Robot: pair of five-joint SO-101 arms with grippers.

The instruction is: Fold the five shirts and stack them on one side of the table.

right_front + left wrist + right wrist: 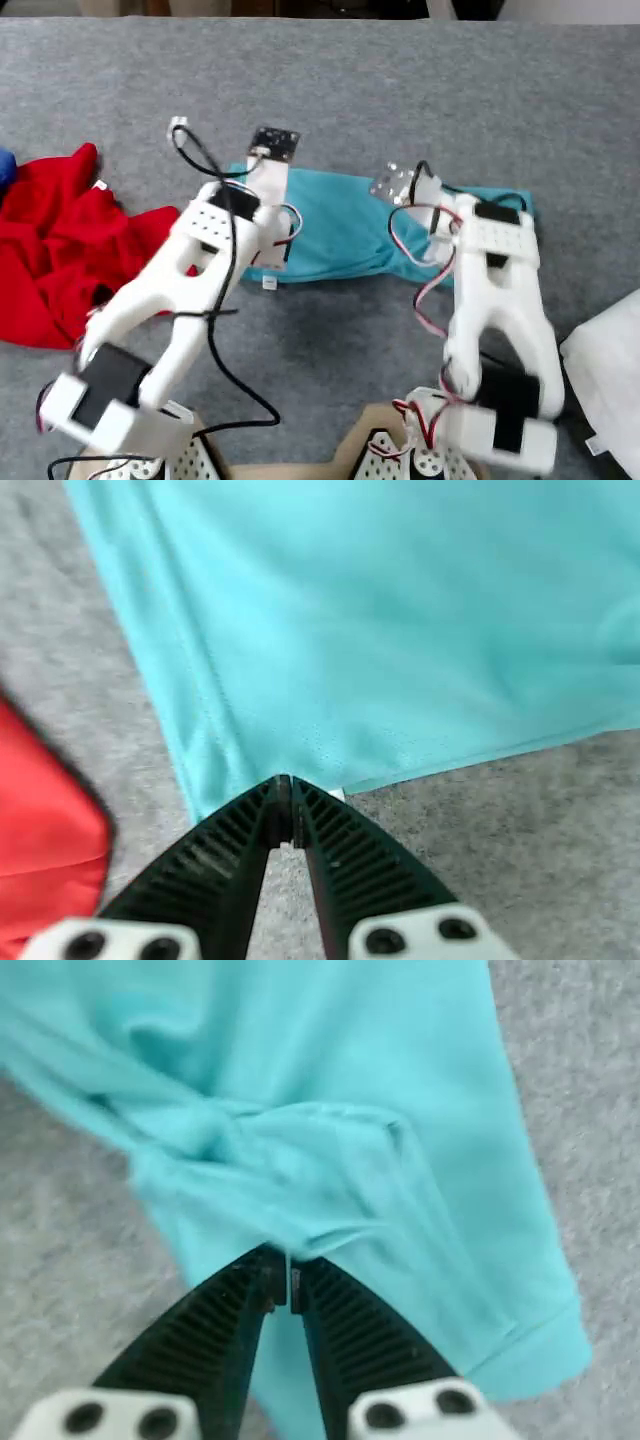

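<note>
Black ribbed fingers are shut over the turquoise shirt (pixel 400 630) at both of its ends

Nearest the lens, the left hand (pixel 283 815) is shut and empty just above the shirt's hem at a corner, while the right hand (pixel 290 1285) is shut over a bunched fold at the opposite end. The shirt is lying mid-table (pixel 400 80) with its long axis running side to side between the two arms, its body stretching away from both hands toward the far edge. Each hand is sitting at its own end, so neither is nearer. Any fold is likely turning on carrying this near edge over the far one. A red shirt (pixel 60 250) is lying crumpled just beside the left end, and a white garment (pixel 610 370) is waiting well apart on the right
</note>
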